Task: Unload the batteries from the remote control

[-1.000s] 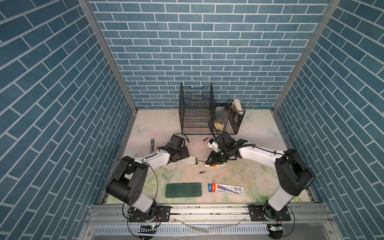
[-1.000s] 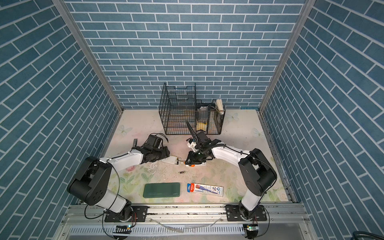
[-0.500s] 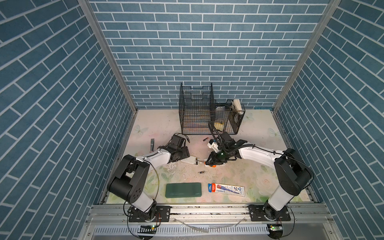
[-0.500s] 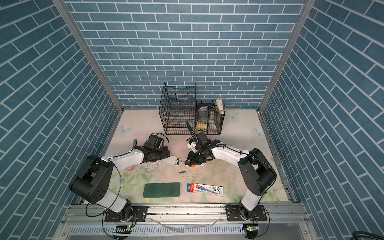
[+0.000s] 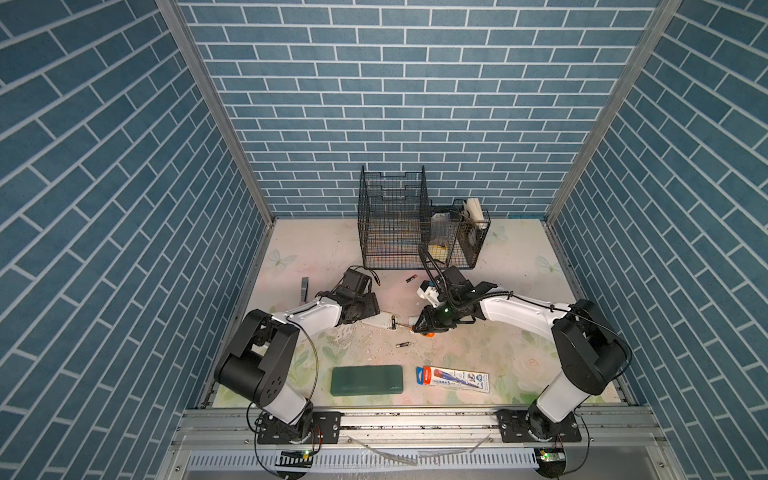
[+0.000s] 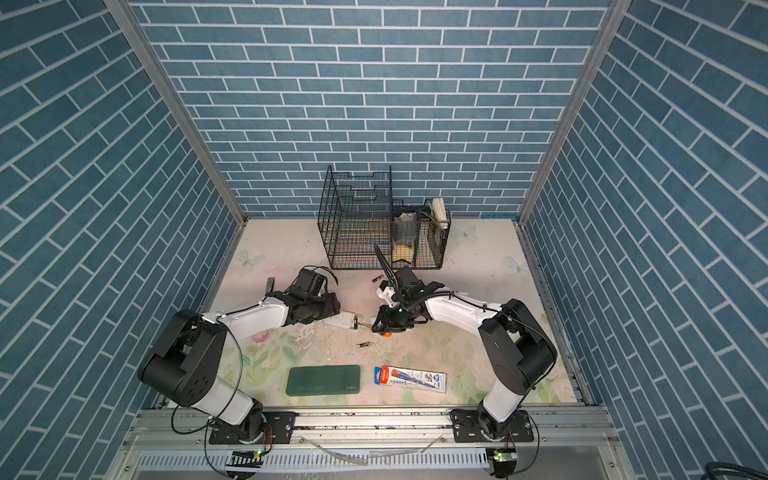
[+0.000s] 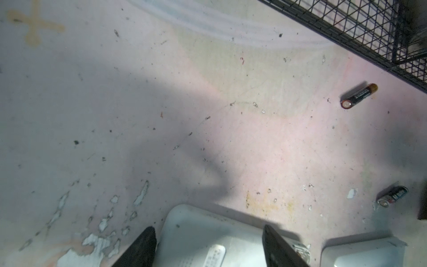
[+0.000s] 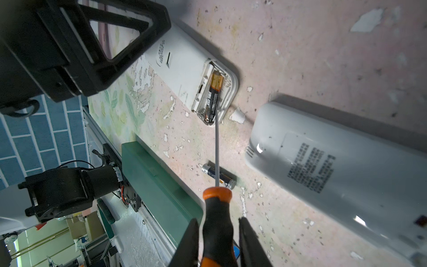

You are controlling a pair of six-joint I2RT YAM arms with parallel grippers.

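Observation:
A white remote control (image 5: pixel 380 322) lies back up on the mat, its battery bay open with one of the batteries (image 8: pixel 211 97) still inside. My left gripper (image 7: pixel 208 231) is part open over the remote control. My right gripper (image 8: pixel 218 222) is shut on an orange-and-black screwdriver (image 8: pixel 217 215); its shaft tip rests at the end of the seated battery. Loose batteries lie on the mat: one (image 5: pixel 402 344) in front of the remote, one (image 5: pixel 411 279) near the basket, one (image 7: pixel 392 196) beside the right arm. In both top views the grippers (image 6: pixel 328 309) (image 6: pixel 380 324) face each other across the remote.
A second white remote (image 8: pixel 335 166) lies close beside the first, under my right arm. A green case (image 5: pixel 368 379) and a blister pack (image 5: pixel 453 378) lie near the front edge. A black wire basket (image 5: pixel 395 224) stands at the back. A small grey strip (image 5: pixel 305 286) lies at the left.

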